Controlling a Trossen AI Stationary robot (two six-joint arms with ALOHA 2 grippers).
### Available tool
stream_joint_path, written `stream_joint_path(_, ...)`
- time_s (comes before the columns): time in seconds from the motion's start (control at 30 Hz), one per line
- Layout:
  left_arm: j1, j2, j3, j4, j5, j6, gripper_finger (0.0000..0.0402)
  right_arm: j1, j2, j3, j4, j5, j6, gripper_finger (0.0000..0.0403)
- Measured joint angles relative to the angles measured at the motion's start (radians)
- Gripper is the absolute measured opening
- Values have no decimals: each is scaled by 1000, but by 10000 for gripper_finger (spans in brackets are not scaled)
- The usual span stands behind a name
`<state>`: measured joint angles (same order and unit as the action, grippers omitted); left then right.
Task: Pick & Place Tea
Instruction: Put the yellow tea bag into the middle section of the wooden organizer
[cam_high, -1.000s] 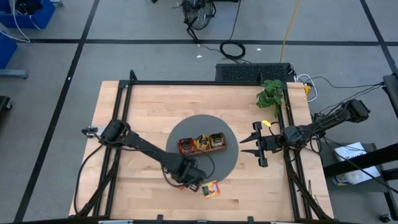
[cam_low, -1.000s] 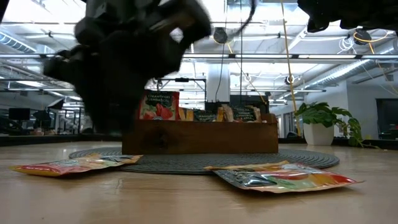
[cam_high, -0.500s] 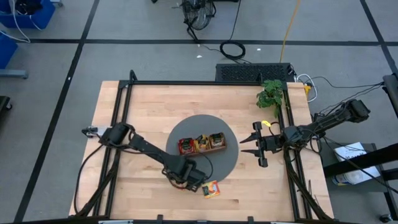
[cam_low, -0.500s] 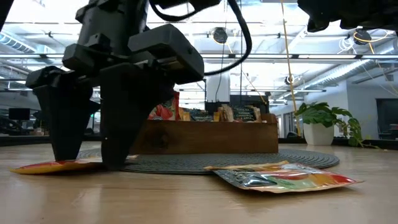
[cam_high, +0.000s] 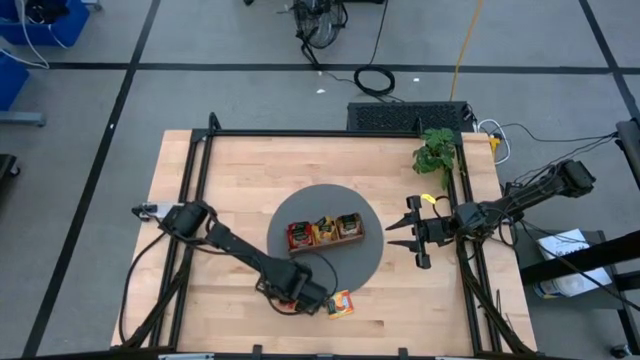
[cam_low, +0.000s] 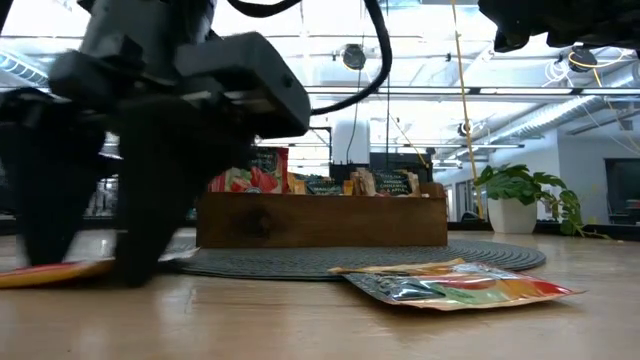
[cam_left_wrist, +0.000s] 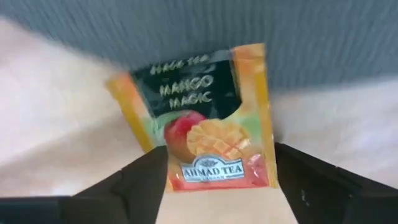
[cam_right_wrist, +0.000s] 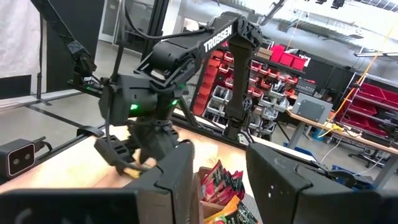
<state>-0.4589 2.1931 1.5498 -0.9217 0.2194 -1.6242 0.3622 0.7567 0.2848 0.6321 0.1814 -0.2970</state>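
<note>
A mango tea packet lies flat, partly on the grey round mat and partly on the wood. My left gripper is open just above it, pointing down near the table's near edge. In the low view its fingers stand on either side of the orange packet. A second packet lies flat on the wood to its right. More packets stand upright in the wooden tray. My right gripper waits open at the mat's right edge.
The wooden tray sits in the middle of the mat. A potted plant stands at the far right corner. Black frame rails run along the table's left, right and far sides. Bare wood lies left of the mat.
My left gripper has come down with its fingers on either side of the orange packet, then shifted toward the table's near edge. The right arm has kept still.
</note>
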Motion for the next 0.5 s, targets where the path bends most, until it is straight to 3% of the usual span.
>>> stream_joint_path(0.13, -3, 17, 1, 18, 64, -14, 250, 0, 0, 0, 1, 0, 0, 134)
stream_joint_path(0.33, 4, 12, -3, 47, 67, -34, 180, 0, 0, 0, 1, 0, 0, 134)
stream_joint_path(0.5, -3, 11, -4, 41, 56, 58, 112, 0, 0, 0, 1, 0, 6, 134)
